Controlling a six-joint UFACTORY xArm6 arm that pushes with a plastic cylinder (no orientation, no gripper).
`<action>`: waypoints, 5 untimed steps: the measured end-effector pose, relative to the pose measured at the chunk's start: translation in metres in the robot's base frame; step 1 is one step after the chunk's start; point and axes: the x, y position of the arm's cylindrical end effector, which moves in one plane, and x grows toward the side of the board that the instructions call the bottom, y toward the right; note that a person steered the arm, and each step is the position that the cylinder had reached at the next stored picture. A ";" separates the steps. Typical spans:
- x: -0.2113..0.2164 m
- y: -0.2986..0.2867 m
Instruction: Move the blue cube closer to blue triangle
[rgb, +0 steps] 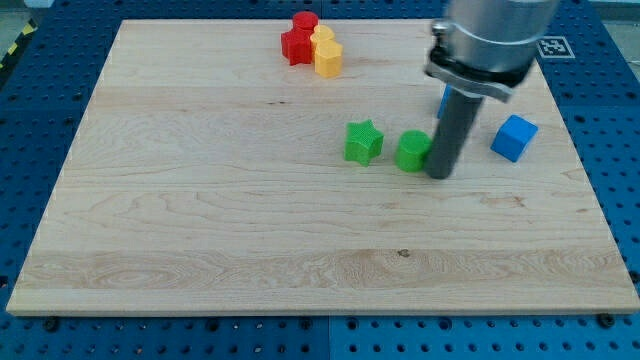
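Note:
The blue cube (514, 137) sits on the wooden board (200, 220) at the view's right. A second blue block, probably the blue triangle (443, 100), shows only as a sliver behind the arm, up and left of the cube. My tip (439, 175) rests on the board left of the blue cube, right beside the green round block (411, 150). The rod hides most of the blue triangle.
A green star (363, 141) lies left of the green round block. At the view's top a cluster holds a red round block (305, 22), a red star-like block (296, 46) and two yellow blocks (326, 52).

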 end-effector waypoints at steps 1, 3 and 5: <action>-0.010 -0.038; -0.007 -0.007; 0.012 0.072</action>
